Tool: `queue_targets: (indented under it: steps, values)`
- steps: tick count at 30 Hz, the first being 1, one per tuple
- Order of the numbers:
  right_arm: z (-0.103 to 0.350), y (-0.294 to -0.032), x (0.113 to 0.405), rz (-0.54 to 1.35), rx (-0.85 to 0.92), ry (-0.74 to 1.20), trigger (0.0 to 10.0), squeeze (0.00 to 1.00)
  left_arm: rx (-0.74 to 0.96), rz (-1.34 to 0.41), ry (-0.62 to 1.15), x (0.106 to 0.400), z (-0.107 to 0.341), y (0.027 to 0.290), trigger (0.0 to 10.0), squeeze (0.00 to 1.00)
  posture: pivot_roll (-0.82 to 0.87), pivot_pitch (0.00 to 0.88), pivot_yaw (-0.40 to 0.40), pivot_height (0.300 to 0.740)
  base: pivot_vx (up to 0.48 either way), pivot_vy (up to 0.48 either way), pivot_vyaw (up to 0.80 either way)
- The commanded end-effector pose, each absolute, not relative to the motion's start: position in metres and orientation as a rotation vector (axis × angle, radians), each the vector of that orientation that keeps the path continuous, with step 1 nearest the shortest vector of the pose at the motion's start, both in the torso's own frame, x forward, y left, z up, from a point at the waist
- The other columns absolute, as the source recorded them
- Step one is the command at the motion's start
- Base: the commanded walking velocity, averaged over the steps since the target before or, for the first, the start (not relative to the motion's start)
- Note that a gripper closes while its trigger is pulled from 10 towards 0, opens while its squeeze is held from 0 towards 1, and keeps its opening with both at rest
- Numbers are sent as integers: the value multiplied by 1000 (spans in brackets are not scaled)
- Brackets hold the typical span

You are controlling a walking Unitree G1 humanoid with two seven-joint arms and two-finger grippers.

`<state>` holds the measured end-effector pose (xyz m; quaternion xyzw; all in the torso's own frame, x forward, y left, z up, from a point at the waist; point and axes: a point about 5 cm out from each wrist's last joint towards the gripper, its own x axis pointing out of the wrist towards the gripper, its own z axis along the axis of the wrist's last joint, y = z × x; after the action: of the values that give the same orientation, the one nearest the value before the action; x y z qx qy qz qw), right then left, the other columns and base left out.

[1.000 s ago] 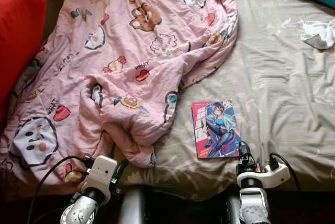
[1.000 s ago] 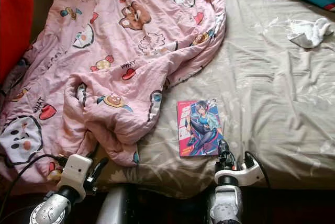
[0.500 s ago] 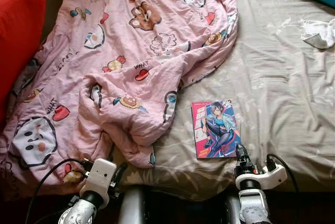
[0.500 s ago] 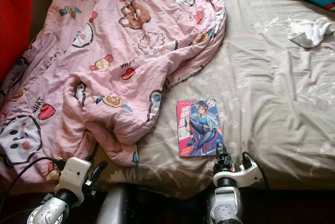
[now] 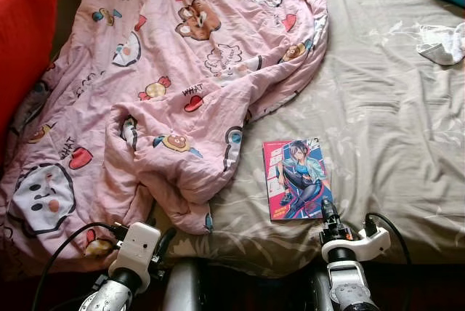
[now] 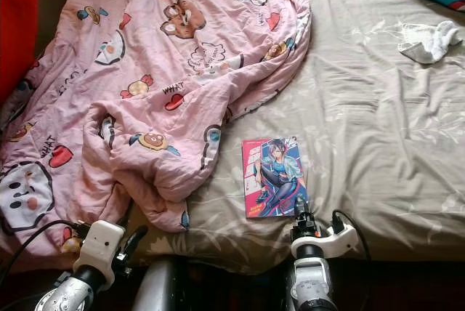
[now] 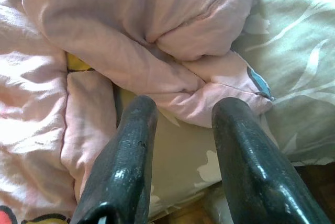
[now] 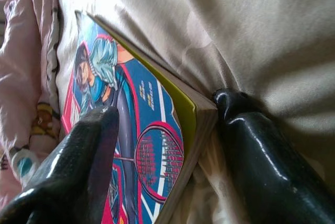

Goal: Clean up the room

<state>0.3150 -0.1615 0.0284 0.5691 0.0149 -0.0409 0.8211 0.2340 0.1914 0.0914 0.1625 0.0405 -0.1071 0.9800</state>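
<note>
The right claw (image 8: 172, 145) is spread around the near corner of the comic book (image 5: 296, 179) on the bed (image 5: 392, 122). The left claw (image 7: 183, 156), spread too, hovers at the pink blanket (image 5: 167, 78), at the book's 9 o'clock.

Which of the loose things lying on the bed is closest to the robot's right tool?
The comic book, lying right at the right tool; the white cloth lies far across the sheet.

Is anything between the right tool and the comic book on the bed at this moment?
Nothing visible. The right tool is open at the comic book's near corner: one finger lies over the cover, the other on the bed sheet beside its edge. The pink blanket lies apart from it, on the robot's left.
</note>
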Motion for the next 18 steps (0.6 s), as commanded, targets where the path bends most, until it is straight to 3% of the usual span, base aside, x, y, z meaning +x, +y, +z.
queue_targets:
  steps: [1,11,12,18]
  values:
    - [15,-133,306,-22,1257,152,10000,0,349,-204,134,227,84,199,10000,0,194,483,143,613,0,0,0]
    - [24,-131,314,30,1253,128,10000,0,344,-204,139,225,84,197,10000,0,194,485,141,613,0,0,0]
    - [24,-131,314,33,1250,126,0,0,344,-204,139,226,83,197,10000,0,189,482,137,613,0,0,0]
    - [23,-133,313,36,1239,129,0,0,342,-207,138,228,82,195,10000,0,186,477,135,613,0,0,0]
